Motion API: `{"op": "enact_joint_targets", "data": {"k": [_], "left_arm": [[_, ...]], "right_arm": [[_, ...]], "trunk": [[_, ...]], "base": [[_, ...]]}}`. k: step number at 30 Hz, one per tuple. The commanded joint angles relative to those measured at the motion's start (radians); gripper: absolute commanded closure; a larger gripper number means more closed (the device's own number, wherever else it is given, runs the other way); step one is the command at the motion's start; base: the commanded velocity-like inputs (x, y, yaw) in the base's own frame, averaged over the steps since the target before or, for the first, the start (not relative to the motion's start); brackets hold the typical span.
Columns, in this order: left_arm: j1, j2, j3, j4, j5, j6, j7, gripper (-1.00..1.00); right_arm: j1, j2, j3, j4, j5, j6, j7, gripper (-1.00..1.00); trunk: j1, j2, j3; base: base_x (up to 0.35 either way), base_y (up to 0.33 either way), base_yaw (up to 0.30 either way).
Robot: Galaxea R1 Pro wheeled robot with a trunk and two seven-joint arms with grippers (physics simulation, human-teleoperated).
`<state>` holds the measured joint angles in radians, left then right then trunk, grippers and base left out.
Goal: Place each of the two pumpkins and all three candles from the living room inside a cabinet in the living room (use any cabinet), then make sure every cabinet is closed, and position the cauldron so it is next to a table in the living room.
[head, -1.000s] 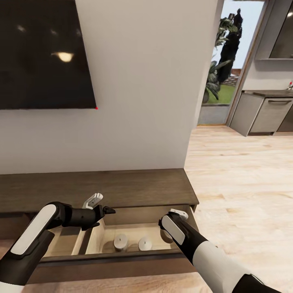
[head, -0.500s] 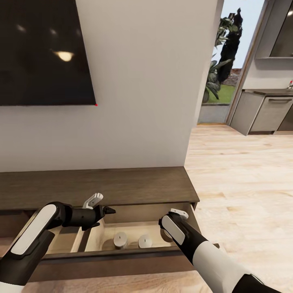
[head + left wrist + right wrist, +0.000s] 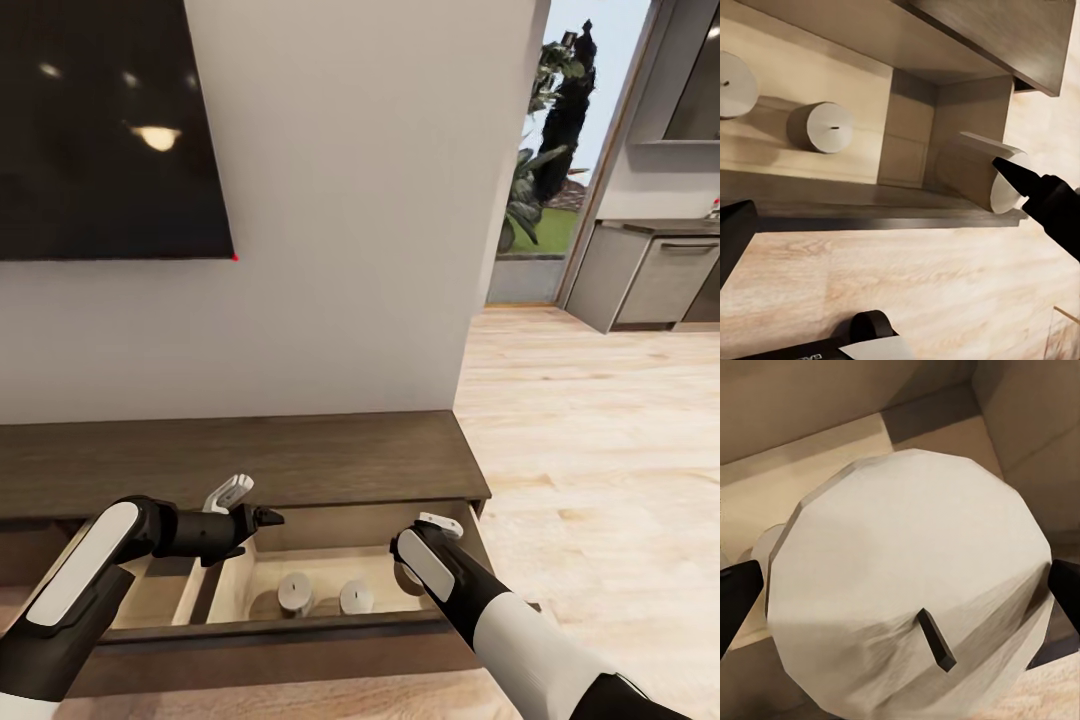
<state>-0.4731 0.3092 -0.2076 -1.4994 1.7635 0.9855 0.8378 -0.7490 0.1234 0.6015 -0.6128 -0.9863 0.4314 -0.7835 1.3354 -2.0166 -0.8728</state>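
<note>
Three candles in all: two standing in the open drawer, one (image 3: 296, 590) to the left and one (image 3: 356, 596) just right of it, and a third (image 3: 907, 607) at the drawer's right end. One cabinet (image 3: 250, 460), one drawer (image 3: 300, 625) open. Two robot arms, left (image 3: 90, 570) and right (image 3: 500, 625).

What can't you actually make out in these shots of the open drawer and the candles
- Right gripper in the head view: its own forearm hides the fingertips; in the right wrist view the held candle covers the drawer floor beneath.
- Third candle in the left wrist view: whether it touches the drawer floor is unclear.
- Left part of the drawer: the left gripper and its arm block it in the head view.
- Candle: cut off by the left wrist view's edge.
</note>
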Motion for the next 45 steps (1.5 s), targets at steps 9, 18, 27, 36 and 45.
{"op": "enact_joint_targets", "data": {"k": [9, 18, 27, 36, 45], "left_arm": [[-0.001, 0.0, -0.001, -0.002, 0.01, -0.001, 0.01, -1.0], [-0.001, -0.002, -0.003, -0.008, 0.01, -0.001, 0.009, -1.0], [-0.001, -0.001, -0.003, -0.008, 0.01, -0.001, 0.009, -1.0], [-0.001, -0.002, -0.003, -0.01, 0.01, -0.001, 0.009, -1.0], [-0.001, -0.001, -0.003, -0.01, 0.011, -0.001, 0.008, -1.0]], "right_arm": [[-0.001, -0.001, 0.004, -0.001, -0.005, 0.004, -0.006, 1.0], [-0.001, -0.001, 0.004, -0.001, -0.005, 0.004, -0.004, 1.0], [-0.001, -0.001, 0.004, -0.001, -0.005, 0.003, 0.006, 1.0], [-0.001, -0.002, 0.004, -0.001, -0.005, 0.003, 0.007, 1.0], [-0.001, -0.002, 0.004, -0.001, -0.005, 0.003, 0.008, 1.0]], "trunk": [[0.0, 0.0, -0.001], [0.027, -0.049, -0.023], [0.061, -0.112, -0.051], [0.084, -0.154, -0.07], [0.084, -0.154, -0.07]], "base": [[0.02, 0.0, 0.0], [0.0, 0.0, 0.0], [0.0, 0.0, 0.0], [0.0, 0.0, 0.0], [0.083, 0.0, 0.0]]}}
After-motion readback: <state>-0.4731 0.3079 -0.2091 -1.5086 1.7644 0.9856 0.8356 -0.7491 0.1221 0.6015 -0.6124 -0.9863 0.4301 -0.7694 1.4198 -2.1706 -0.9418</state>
